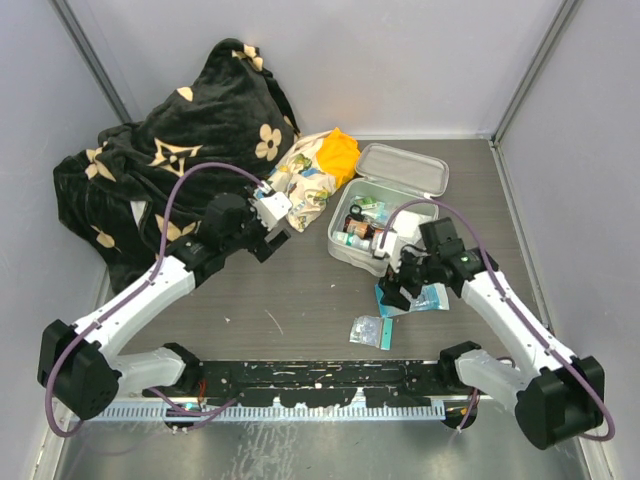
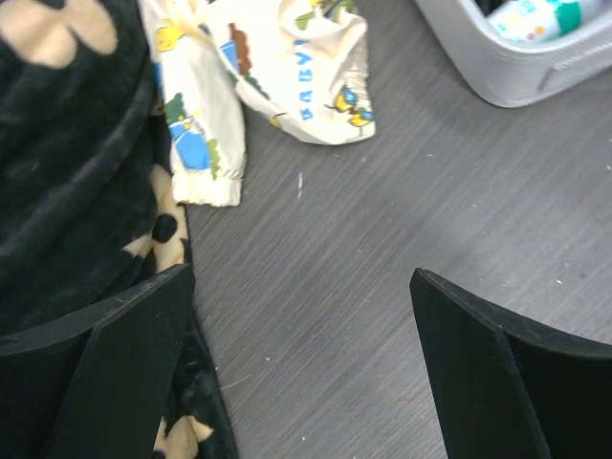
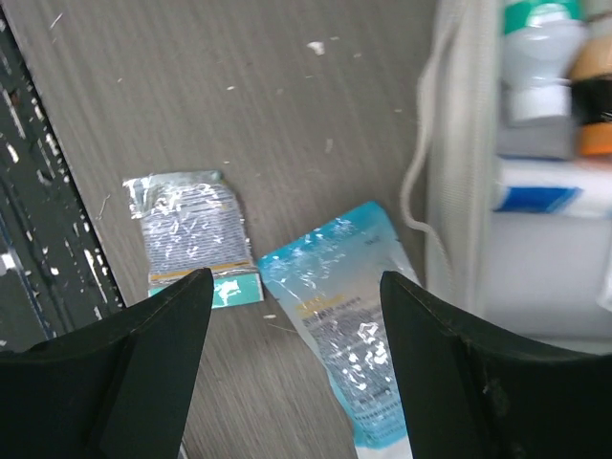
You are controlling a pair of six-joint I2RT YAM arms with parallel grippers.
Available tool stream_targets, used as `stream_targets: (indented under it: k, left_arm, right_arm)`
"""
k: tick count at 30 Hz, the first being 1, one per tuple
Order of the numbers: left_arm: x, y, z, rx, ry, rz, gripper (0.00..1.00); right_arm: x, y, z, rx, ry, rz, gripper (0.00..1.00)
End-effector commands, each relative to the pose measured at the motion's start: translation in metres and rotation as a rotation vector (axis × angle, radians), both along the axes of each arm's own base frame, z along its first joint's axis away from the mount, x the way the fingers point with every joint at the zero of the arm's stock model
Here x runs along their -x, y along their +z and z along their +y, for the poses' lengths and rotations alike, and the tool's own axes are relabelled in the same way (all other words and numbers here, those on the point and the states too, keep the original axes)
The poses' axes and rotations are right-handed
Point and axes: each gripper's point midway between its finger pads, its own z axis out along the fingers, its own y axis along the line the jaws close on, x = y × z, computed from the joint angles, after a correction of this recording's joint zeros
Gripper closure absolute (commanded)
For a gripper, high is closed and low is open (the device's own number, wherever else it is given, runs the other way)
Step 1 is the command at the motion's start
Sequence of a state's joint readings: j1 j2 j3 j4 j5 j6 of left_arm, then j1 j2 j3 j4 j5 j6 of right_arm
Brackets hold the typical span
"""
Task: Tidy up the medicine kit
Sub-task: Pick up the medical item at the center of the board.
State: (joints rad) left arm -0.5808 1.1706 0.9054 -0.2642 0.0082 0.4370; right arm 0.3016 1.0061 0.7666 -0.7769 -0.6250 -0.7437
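The medicine kit point(image 1: 338, 248), a pale grey zip case, lies open at centre right with its lid point(image 1: 403, 169) tipped back and bottles and packets inside. Its wall also shows in the right wrist view point(image 3: 459, 163) and in the left wrist view point(image 2: 507, 81). A blue sachet point(image 3: 344, 325) and a small silver-green packet point(image 3: 191, 239) lie on the table in front of the case. My right gripper point(image 1: 397, 290) is open and empty, hovering over the blue sachet point(image 1: 430, 298). My left gripper point(image 1: 272, 240) is open and empty above bare table left of the case.
A black blanket with beige flower marks point(image 1: 160, 170) fills the back left. A floral-and-orange cloth bundle point(image 1: 315, 170) lies between it and the case, its printed part in the left wrist view point(image 2: 287, 76). The silver-green packet point(image 1: 367, 331) lies near the front rail point(image 1: 320, 385).
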Motion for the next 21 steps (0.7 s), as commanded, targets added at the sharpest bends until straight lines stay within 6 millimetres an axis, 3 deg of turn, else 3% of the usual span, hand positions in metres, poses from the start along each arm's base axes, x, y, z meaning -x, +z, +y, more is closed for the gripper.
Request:
stream_targets:
  k: [1,10,21]
  left_arm:
    - [-0.02,0.049,0.004,0.146,0.06,-0.104,0.02]
    - [-0.025,0.059,0.021,0.199,0.114,-0.094,0.02]
    - [-0.024,0.058,0.029,0.195,0.128,-0.121,0.02]
  right_arm:
    - [-0.001,-0.015,0.018,0.043,0.079,-0.026,0.26]
    - [0.017,-0.062,0.041,0.141,0.201,0.029,0.28]
    - [0.033,-0.095,0.052,0.19,0.241,0.104,0.37]
